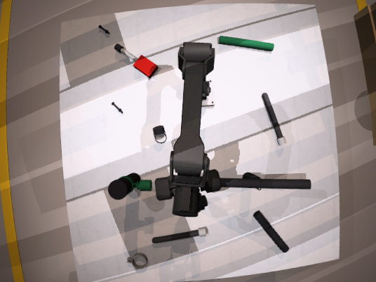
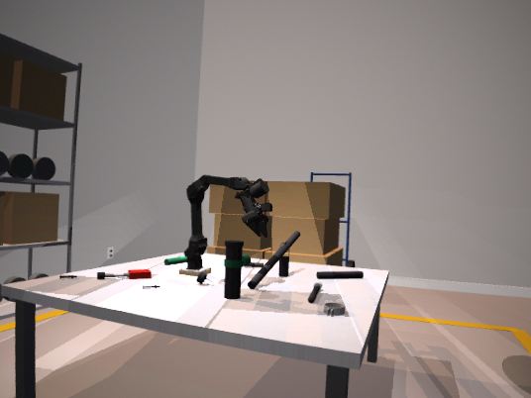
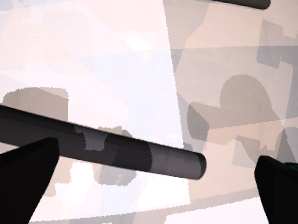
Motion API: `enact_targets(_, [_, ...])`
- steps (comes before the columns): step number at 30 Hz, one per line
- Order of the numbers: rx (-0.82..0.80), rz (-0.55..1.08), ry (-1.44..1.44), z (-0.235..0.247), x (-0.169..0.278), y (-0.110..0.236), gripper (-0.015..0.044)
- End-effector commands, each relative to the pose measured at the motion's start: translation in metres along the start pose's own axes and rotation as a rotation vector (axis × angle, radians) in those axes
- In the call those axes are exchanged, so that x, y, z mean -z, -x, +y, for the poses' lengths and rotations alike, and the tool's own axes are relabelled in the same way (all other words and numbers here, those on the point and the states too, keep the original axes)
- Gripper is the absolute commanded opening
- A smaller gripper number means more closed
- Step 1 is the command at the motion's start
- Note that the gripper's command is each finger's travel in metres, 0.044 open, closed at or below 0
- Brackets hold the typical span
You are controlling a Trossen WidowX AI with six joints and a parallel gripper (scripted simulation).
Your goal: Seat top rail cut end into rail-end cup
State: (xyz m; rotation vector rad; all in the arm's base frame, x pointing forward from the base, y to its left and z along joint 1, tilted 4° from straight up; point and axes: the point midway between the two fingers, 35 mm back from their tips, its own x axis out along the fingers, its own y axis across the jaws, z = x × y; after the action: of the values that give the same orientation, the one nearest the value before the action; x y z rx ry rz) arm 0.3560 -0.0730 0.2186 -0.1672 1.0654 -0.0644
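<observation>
Wrist view shows the rail (image 3: 100, 145) crossing below the camera, its cut end hanging free in the gap between the two dark fingers, which stand wide apart with nothing between them: the gripper (image 2: 260, 229) is fully open and holds nothing. From the side it hovers above the rail and clear of it. The rail lies tilted through the loop cap (image 1: 250, 176), far end high, cut end low near the table (image 2: 297, 337) just beside the post (image 1: 121, 188), and by my reading short of and below the green cup (image 1: 145, 184), so it is not seated. The band (image 2: 233, 262) sits up the post a little under its top, which looks right and should be left alone. To do the step well, I would first turn the wrist so the fingers straddle the rail across its width, since they now appear to open along its length. Then grasp close to the cut end, lift that end to cup height so the rail lines up with the cup's mouth, and slide it straight in until it stops. Pushing at an angle could knock the band down the post. Then open fully and lift straight off.
</observation>
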Motion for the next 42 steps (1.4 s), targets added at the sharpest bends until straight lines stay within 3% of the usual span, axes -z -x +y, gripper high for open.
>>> enact_targets(1, [0.018, -0.015, -0.250, 0.014, -0.004, 0.020, 0.0440])
enact_targets(12, [0.011, 0.015, -0.151, 0.016, -0.005, 0.015, 0.0440])
enact_targets(19, [-0.094, 0.188, 0.477, 0.029, -0.004, -0.015, 0.0440])
enact_targets(29, [-0.430, 0.323, 1.369, 0.049, 0.005, -0.059, 0.0440])
enact_targets(42, [-0.437, 0.323, 1.384, 0.049, 0.005, -0.059, 0.0440])
